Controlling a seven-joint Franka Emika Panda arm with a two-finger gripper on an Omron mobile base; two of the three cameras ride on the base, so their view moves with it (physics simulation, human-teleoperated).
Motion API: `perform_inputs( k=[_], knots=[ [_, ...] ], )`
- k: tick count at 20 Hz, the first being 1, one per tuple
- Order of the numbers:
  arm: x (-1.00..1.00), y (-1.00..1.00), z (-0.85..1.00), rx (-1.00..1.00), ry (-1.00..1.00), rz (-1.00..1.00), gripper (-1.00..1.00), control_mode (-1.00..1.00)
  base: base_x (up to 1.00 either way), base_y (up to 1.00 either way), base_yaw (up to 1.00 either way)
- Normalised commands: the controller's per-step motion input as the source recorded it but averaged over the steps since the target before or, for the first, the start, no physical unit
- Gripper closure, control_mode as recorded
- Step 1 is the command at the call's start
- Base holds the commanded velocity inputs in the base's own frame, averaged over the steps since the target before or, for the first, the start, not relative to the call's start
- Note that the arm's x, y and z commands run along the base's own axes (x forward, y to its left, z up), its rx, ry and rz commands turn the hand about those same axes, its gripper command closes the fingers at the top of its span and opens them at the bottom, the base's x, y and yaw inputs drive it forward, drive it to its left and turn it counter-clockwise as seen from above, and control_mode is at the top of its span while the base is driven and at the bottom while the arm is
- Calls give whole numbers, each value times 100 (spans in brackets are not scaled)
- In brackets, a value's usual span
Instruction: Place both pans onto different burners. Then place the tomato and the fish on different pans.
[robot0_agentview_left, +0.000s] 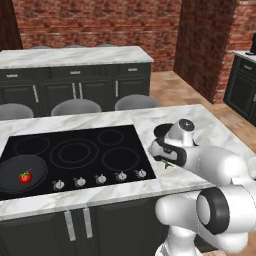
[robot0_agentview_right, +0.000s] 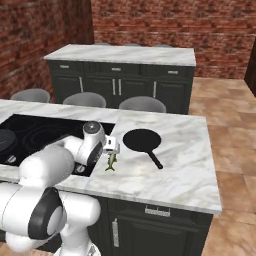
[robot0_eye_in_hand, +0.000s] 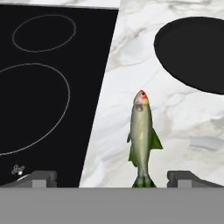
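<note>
One pan (robot0_agentview_left: 20, 172) sits on the front-left burner of the black cooktop (robot0_agentview_left: 90, 135) with the tomato (robot0_agentview_left: 25, 176) inside it. The other pan (robot0_agentview_right: 142, 140) lies on the marble counter right of the cooktop, also seen as pan (robot0_eye_in_hand: 197, 52), handle toward the counter's front. The fish (robot0_eye_in_hand: 142, 140) lies flat on the marble between cooktop and that pan, fish (robot0_agentview_right: 112, 161). My gripper (robot0_eye_in_hand: 114, 178) hangs open just above the fish's tail end, gripper (robot0_agentview_right: 112, 151), nothing held. Empty burners (robot0_eye_in_hand: 30, 107) show to the left.
Silver knobs (robot0_agentview_left: 100, 179) line the cooktop's front edge. Three grey stools (robot0_agentview_left: 76, 106) stand behind the island, and a second dark counter (robot0_agentview_right: 125, 55) runs along the brick wall. The marble top (robot0_agentview_right: 190, 170) ends at the right.
</note>
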Motion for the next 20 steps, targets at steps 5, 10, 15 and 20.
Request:
perform_inputs(
  k=[5, 10, 15, 20],
  knots=[
    [37, -43, 0, -3, 2, -1, -100, -100, 0, 0, 0],
    [38, -38, -2, -4, 3, -1, -100, -100, 0, 0, 0],
    [28, -34, -5, -4, 1, 0, -100, -100, 0, 0, 0],
    [15, -39, -7, 0, 0, 0, -100, -100, 0, 0, 0]
  ],
)
